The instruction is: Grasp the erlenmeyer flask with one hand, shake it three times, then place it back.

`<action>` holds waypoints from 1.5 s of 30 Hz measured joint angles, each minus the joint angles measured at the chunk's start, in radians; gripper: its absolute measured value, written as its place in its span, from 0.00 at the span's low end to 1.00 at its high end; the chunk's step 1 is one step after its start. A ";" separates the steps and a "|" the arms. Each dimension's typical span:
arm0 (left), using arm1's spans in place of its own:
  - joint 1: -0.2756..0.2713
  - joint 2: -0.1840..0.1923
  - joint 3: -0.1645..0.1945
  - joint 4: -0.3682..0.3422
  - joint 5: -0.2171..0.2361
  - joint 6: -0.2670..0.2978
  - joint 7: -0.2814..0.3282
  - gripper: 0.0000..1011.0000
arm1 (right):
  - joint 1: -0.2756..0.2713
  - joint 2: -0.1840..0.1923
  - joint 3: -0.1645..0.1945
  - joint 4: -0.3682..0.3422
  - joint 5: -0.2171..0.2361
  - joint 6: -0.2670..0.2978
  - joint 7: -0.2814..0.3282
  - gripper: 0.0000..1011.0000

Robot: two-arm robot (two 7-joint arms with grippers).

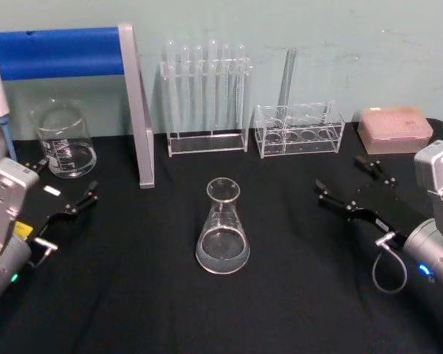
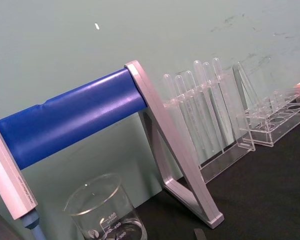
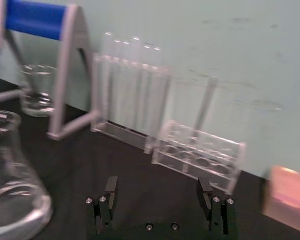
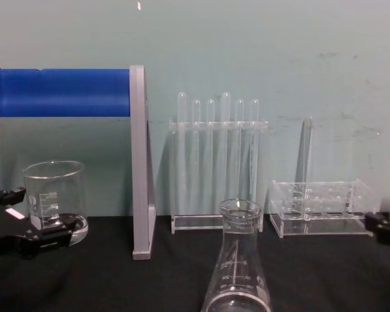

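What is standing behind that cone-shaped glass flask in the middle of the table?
Behind the erlenmeyer flask stands a clear rack of test tubes, close to the wall. In the chest view the flask's neck overlaps the rack's lower right corner, blurring it.

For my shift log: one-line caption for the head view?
Erlenmeyer flask stands upright, untouched, between the open left gripper and open right gripper.

- What is seen on the arms?
- Grey shells [image 1: 6, 193] are seen. The left pincer [image 1: 66, 181] and the right pincer [image 1: 340, 172] are coloured black. A grey cable loop [image 1: 390, 269] is hung by the right one, and small screws [image 3: 149, 226] are set in it.
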 joint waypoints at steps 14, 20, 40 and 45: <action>0.000 0.000 0.000 0.000 0.000 0.000 0.000 0.99 | -0.016 -0.018 -0.031 -0.042 0.064 0.015 0.211 0.99; 0.000 0.000 0.000 0.000 0.000 0.000 0.000 0.99 | -0.002 -0.031 -0.046 -0.034 0.065 0.012 0.277 0.99; 0.000 0.000 0.000 0.000 0.000 0.000 0.000 0.99 | 0.116 -0.131 -0.097 0.094 0.030 0.000 0.431 0.99; 0.000 0.000 0.000 0.000 0.000 0.000 0.000 0.99 | 0.142 -0.155 -0.106 0.126 0.021 0.000 0.438 0.99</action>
